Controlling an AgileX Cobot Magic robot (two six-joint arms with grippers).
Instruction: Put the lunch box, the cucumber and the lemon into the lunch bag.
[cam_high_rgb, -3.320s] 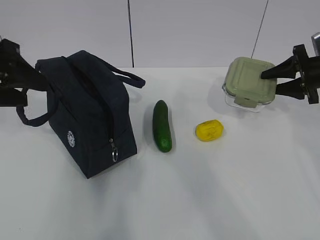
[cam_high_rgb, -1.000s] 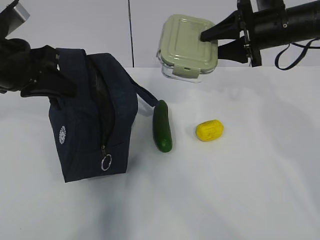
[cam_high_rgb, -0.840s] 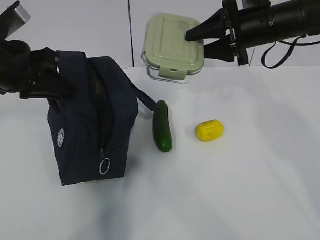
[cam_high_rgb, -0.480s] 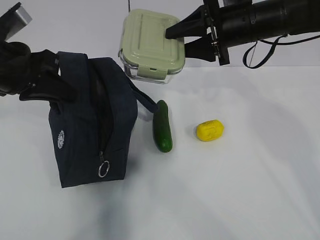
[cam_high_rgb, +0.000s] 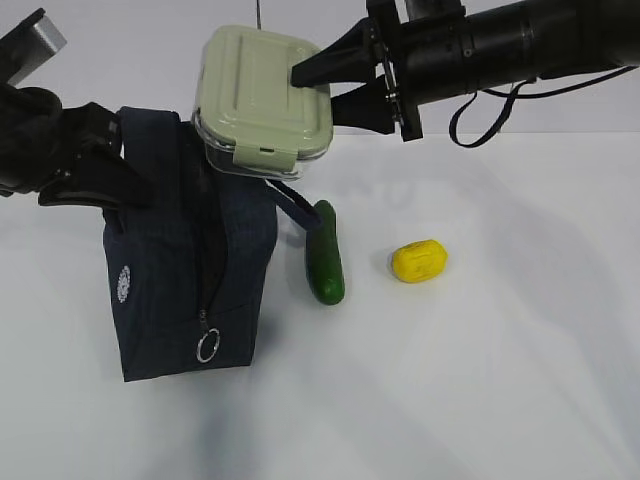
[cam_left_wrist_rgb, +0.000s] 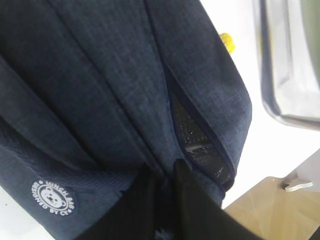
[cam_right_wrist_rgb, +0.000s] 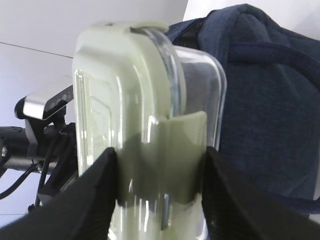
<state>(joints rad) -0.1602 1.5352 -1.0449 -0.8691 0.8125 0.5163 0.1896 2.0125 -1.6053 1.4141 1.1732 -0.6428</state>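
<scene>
My right gripper is shut on the lunch box, clear with a sage-green lid, and holds it tilted in the air above the top of the navy lunch bag. The box fills the right wrist view, with the bag behind it. My left gripper is shut on the bag's fabric by the open zipper and holds the bag upright. The cucumber lies right of the bag. The lemon lies right of the cucumber.
The white table stretches to the front and right of the objects. The bag's loop handle hangs toward the cucumber. The zipper's ring pull hangs at the bag's front.
My right gripper has carried the lunch box left from the table's right side to above the bag. My left gripper lifted the bag's top, standing it more upright.
</scene>
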